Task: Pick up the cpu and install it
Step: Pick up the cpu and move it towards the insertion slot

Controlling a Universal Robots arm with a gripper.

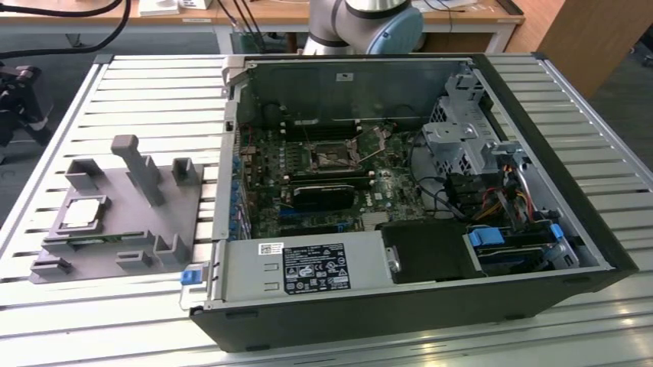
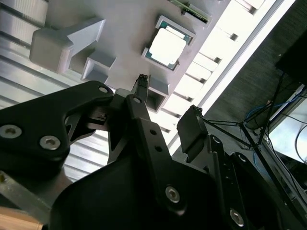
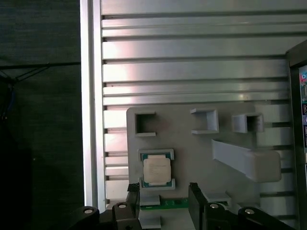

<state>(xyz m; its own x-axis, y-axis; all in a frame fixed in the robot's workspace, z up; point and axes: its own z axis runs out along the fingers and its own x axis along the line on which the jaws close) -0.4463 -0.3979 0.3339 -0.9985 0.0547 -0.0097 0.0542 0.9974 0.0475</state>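
The cpu [image 1: 84,212], a small square chip with a silvery top and pale rim, lies flat in its pocket on the grey plastic tray [image 1: 115,256] at the exterior view's left. Both wrist views look down on the cpu [image 3: 157,170] [image 2: 167,47]. My gripper [image 3: 163,194] [image 2: 165,103] hangs above the tray [image 3: 192,153] with its black fingers [image 3: 194,192] spread wide and nothing between them. The chip sits just beyond the fingertips, untouched. The dark metal-framed socket [image 1: 332,157] sits on the motherboard inside the open computer case.
The open computer case [image 1: 408,290] fills the middle and the exterior view's right of the slatted metal table [image 1: 153,99]. A tall grey post [image 1: 138,164] [image 3: 247,160] stands on the tray beside the chip. A green memory stick [image 3: 165,203] lies in a tray slot near the fingers.
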